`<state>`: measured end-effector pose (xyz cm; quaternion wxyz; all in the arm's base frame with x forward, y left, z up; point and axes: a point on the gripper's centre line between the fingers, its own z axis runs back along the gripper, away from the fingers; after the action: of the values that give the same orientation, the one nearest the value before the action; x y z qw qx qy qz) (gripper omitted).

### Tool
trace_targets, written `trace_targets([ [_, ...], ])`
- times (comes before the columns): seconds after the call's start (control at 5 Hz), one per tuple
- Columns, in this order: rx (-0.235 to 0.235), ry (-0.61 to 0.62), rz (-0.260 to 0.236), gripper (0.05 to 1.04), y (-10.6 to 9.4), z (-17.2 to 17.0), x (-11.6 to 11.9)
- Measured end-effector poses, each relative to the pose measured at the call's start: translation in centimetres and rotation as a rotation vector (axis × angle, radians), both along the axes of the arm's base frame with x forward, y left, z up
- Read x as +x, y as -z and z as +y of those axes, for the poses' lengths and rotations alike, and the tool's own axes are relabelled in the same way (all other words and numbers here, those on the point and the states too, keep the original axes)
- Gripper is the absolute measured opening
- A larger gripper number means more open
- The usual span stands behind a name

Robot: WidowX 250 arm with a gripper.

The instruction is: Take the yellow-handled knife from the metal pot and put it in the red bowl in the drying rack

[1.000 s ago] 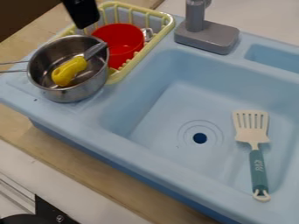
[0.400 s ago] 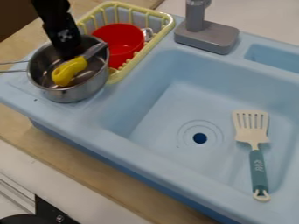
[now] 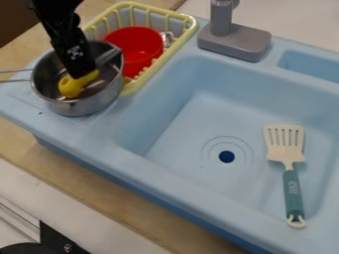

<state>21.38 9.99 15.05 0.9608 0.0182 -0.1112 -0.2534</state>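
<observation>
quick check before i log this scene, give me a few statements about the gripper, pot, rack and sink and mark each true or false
1. The gripper is down at the yellow handle of the tool in the metal pot. True.
2. The spatula lies across the drain hole. False: it lies to the right of the hole in the view, leaving it uncovered.
3. The red container is in the yellow rack. True.
4. The metal pot stands inside the sink basin. False: it is outside the basin, at the left beside the rack.
5. The spatula has a slotted head and a teal handle. True.
</observation>
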Motion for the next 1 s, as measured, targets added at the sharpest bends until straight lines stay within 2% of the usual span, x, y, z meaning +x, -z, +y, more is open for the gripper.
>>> trace_targets([
  [0.6,0.008,0.018,0.029,0.999,1.4,-0.4,-0.3],
  [0.8,0.005,0.013,0.06,0.951,2.1,-0.4,-0.2],
  [1.0,0.008,0.02,0.071,0.682,2.3,-0.6,-0.1],
])
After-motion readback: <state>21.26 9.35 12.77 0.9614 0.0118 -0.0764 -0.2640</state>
